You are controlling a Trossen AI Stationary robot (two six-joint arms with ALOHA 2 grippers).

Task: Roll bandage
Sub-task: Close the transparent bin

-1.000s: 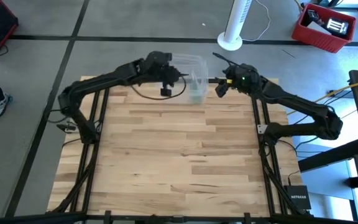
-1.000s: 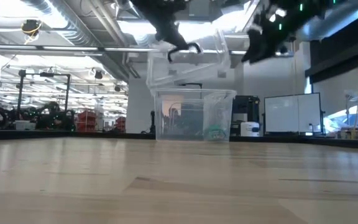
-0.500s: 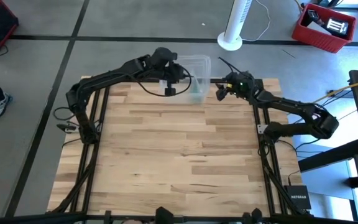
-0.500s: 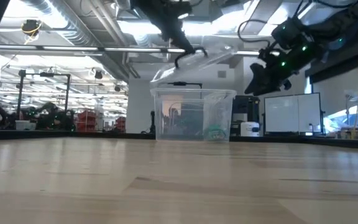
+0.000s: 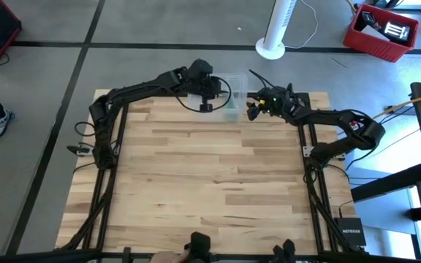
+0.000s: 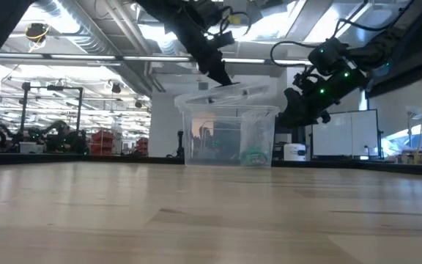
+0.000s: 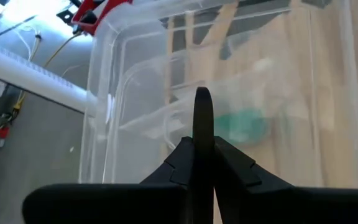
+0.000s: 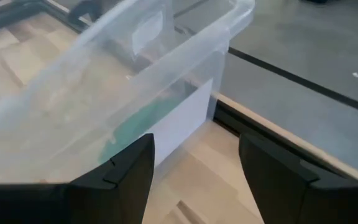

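Since the earlier frame the lid [image 6: 226, 94] has been lowered onto the clear box [image 6: 229, 136] at the table's [image 5: 196, 190] far edge. In the low view the bandage [image 6: 253, 156] is seen inside. The left gripper [image 7: 202, 134] is clamped on the lid; the right gripper [image 8: 194, 168] is spread beside the box.

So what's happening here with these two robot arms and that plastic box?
The left gripper is pinching a clear lid that sits tilted on top of a see-through plastic box at the far edge of the wooden table. The right gripper hangs open just beside the box, holding nothing. Inside the box lies a teal-green bandage, which no gripper is touching.
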